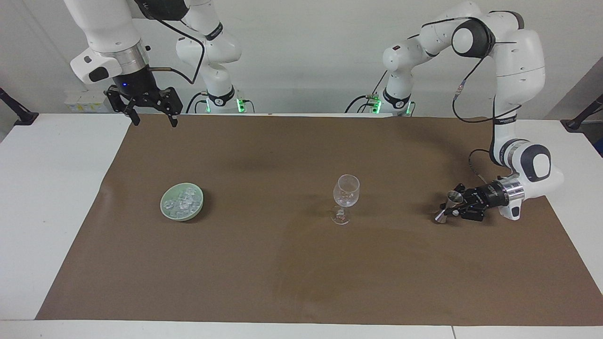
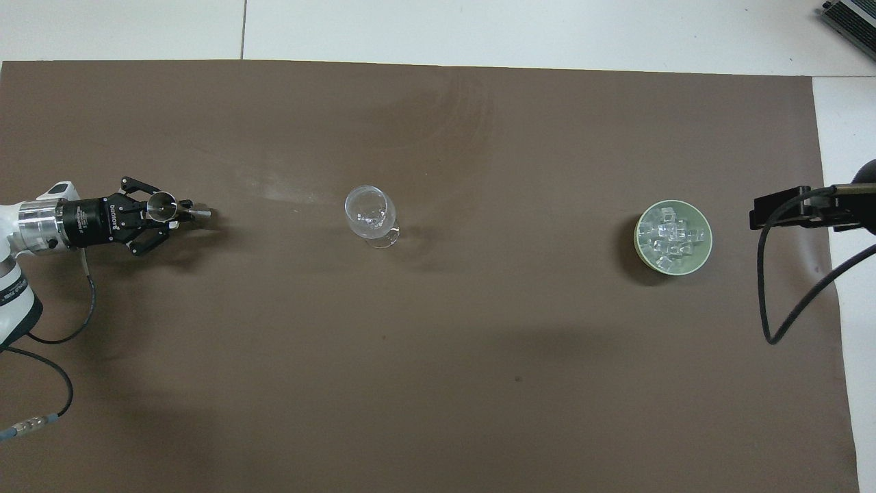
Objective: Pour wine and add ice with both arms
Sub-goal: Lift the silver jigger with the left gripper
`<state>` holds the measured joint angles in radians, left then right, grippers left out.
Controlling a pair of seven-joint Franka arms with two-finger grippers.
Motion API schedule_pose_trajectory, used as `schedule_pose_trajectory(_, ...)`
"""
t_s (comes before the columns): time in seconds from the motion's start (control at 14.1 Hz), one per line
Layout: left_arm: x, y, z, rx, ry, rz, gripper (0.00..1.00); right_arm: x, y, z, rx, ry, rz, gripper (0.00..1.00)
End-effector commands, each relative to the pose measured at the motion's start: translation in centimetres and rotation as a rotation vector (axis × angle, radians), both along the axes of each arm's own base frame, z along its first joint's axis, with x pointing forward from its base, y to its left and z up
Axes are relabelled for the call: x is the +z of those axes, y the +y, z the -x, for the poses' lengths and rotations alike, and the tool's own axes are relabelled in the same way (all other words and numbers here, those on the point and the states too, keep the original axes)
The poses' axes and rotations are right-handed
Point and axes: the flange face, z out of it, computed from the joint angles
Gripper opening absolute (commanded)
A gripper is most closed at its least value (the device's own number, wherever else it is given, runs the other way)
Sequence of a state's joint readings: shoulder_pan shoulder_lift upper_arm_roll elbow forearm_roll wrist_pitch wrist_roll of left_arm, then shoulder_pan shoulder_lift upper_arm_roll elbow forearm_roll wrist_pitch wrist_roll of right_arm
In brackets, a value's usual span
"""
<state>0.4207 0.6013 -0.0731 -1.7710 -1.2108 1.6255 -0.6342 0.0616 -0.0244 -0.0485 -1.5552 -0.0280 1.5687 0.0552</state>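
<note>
A clear stemmed glass (image 1: 346, 194) stands upright mid-mat; it also shows in the overhead view (image 2: 370, 214). The ice (image 1: 183, 201) is a heap of small clear cubes in a pale green round dish (image 1: 166, 210) toward the right arm's end; the overhead view shows the ice (image 2: 672, 236) too. My left gripper (image 1: 451, 210) lies low and level over the mat at the left arm's end, shut on a small metal jigger (image 1: 453, 197) that is tilted, its lower end at the mat. The overhead view shows this gripper (image 2: 168, 218) and the jigger (image 2: 163, 205). My right gripper (image 1: 150, 120) hangs open and empty, high over the mat's corner.
A brown mat (image 1: 301, 273) covers most of the white table (image 1: 52, 188). A black cable loop (image 2: 770, 294) from the right arm hangs over the mat's edge beside the green dish.
</note>
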Motion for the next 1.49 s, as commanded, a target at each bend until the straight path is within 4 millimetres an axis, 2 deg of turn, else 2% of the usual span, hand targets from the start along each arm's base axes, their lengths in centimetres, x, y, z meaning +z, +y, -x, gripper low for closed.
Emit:
schedule_pose_trajectory(0.0,2.3,-0.7,-0.4,0.019,0.02,-0.003,0.0,0.1,0.1,0.7,-0.013,0.009,-0.008,1.0)
schedule_pose_trajectory(0.5,4.8,-3.3,-1.3,0.012,0.028,-0.035,0.0,0.1,0.1,0.7,-0.013,0.009,-0.008,1.0)
schedule_pose_trajectory(0.57,5.3,-4.3,-1.6,0.005,0.026,-0.046,0.0,0.1,0.1,0.7,-0.013,0.009,-0.008,1.0)
schedule_pose_trajectory(1.34,9.6,-10.5,-2.9,0.014,0.054,-0.077,0.0,0.1,0.1,0.7,-0.013,0.009,-0.008,1.0)
schedule_pose_trajectory(1.41,10.2,-11.8,-3.0,-0.003,0.044,-0.08,0.0,0.1,0.1,0.7,-0.013,0.009,-0.008,1.0)
